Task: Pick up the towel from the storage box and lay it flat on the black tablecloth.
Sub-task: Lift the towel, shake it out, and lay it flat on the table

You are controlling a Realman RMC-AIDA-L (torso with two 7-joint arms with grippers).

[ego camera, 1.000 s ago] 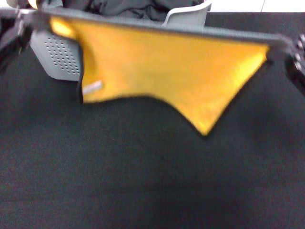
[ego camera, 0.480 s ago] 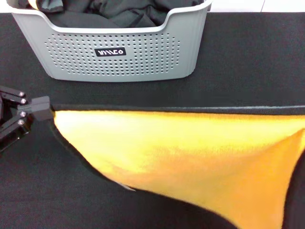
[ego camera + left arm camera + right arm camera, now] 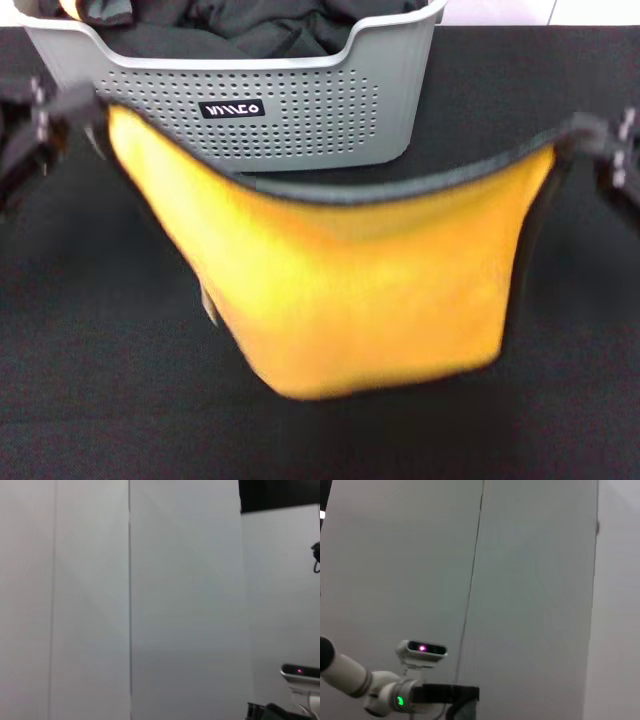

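Since half a second earlier, the towel (image 3: 350,290) had been lowered slightly, from taut to a sagging sling, orange side forward, above the black tablecloth (image 3: 100,400). It was held by its top corners, the left hand (image 3: 60,110) and right hand (image 3: 590,135) each clamped on one, presumably to spread it for laying. Behind stood the storage box (image 3: 300,130), with dark cloths (image 3: 250,25) inside, close to the towel's upper edge.

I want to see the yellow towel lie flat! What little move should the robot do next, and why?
Probably lower both grippers together toward the black tablecloth. The towel hangs in the air, sagging between the left gripper and the right gripper, each pinching a top corner, already out of the storage box. Lowering would let its bottom edge touch down first.
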